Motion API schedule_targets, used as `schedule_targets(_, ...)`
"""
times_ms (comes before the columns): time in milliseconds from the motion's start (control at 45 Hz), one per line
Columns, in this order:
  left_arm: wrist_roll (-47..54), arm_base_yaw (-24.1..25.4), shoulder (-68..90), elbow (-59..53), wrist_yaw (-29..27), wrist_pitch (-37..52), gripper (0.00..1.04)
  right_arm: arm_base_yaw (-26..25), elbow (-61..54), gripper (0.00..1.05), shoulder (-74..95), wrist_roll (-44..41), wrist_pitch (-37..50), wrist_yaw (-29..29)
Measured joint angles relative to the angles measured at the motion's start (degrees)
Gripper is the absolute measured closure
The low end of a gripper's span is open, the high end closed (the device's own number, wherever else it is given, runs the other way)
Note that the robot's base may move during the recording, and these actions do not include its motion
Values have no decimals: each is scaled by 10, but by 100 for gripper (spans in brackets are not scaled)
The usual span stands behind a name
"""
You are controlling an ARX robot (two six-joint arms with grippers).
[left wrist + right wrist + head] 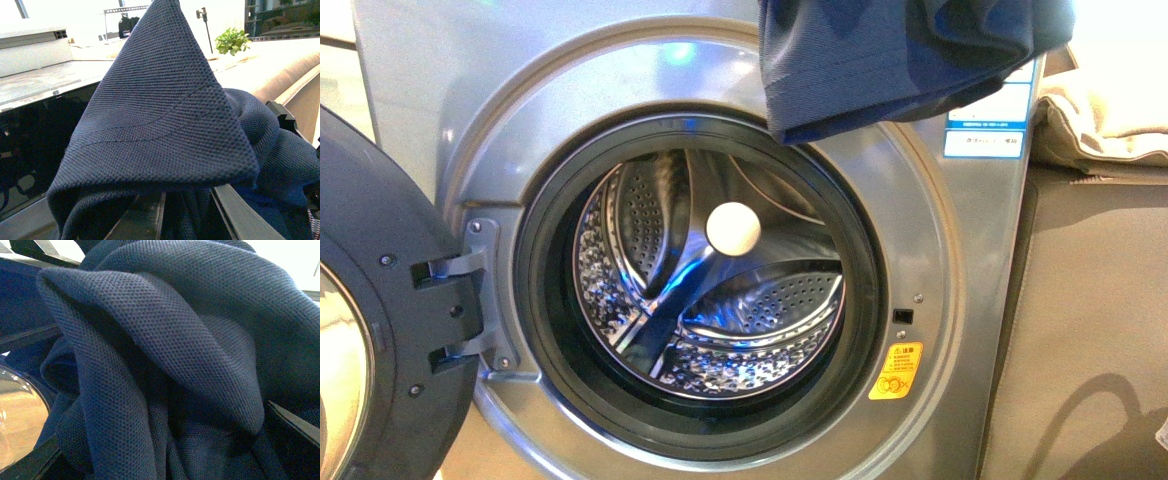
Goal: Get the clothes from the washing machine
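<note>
A dark navy, plain knitted fabric garment [165,130] fills most of the left wrist view, rising to a pointed fold at the top with two faint stitched lines curving across its face. Its lower folds drape over the left gripper [187,217], of which only two grey fingers [242,212] show, set apart with cloth hanging between them; whether they pinch it cannot be told. Beside the cloth lies the glossy black front panel of the washing machine [30,145]. Behind are a long beige padded cushion [285,65], a small green leafy plant [232,40] and a thin metal rack [125,10] against bright light.
</note>
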Motion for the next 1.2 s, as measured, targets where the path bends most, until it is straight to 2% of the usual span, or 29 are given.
schedule_targets(334,1,3,0,0,-3,0,90,49,11,8,19,-23,-16,54)
schedule_targets(623,2,3,0,0,-8,0,90,62,25,8,49,-29,28,144)
schedule_targets(712,2,3,0,0,-7,0,90,60,23,18,52,-23,46,157)
schedule_targets(845,2,3,0,0,-6,0,90,55,9,40,49,-11,69,155)
schedule_targets(1201,2,2,0,0,2,0,90,52,-30,81,21,16,106,145)
